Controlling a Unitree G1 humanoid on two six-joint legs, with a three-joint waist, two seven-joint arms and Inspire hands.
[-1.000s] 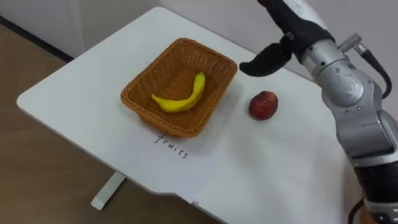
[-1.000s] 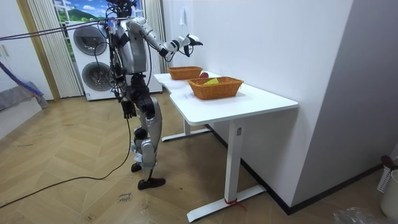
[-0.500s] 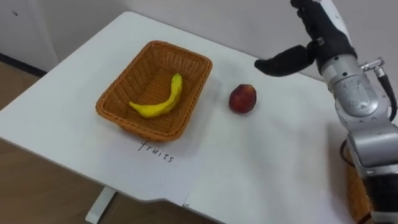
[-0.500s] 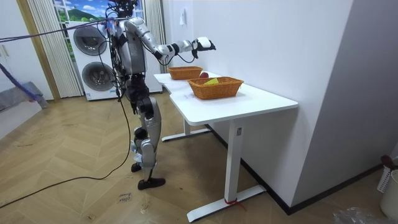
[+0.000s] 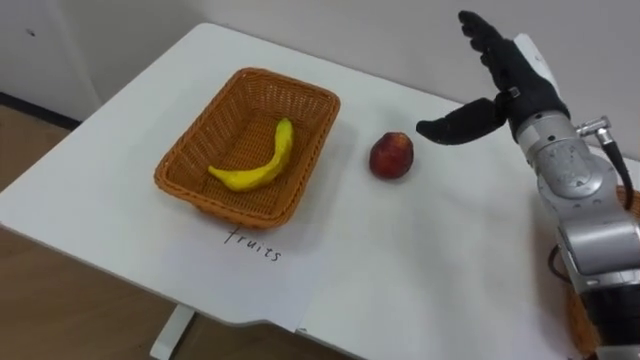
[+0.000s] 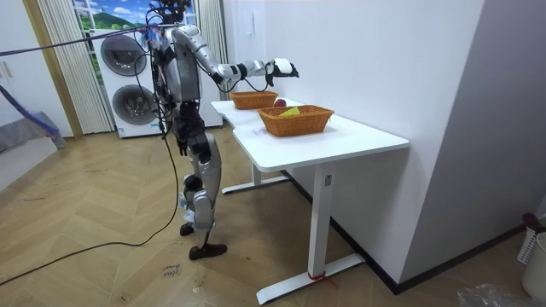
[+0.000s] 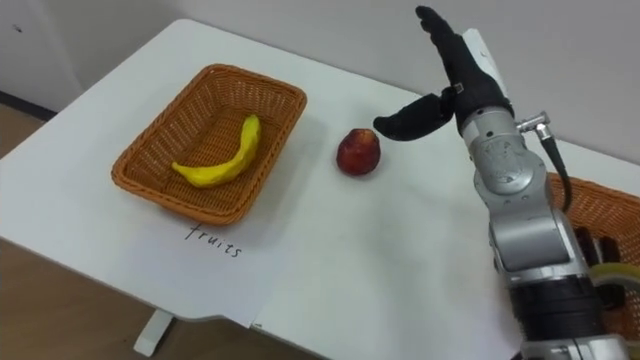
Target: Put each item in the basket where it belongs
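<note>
Right hand (image 5: 518, 85) open beyond the loose apple (image 5: 391, 156)
A handwritten label (image 5: 252, 245) fronts the fruit basket (image 5: 240, 206), banana (image 5: 255, 170) already inside; the apple sits unsorted on the counter (image 5: 400, 260) just beside it; beyond, the hand hovers, fingers (image 5: 487, 45) spread and empty, probably shaping for a grasp.

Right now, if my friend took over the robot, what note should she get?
Right robot hand: open, empty, raised over the table just right of the apple.
Left robot hand: hangs by the robot's side.
Banana lies in the fruit basket: done.
Apple sits on the table beside that basket: not yet in.
Second basket at the table's right edge; its contents are unclear.
</note>
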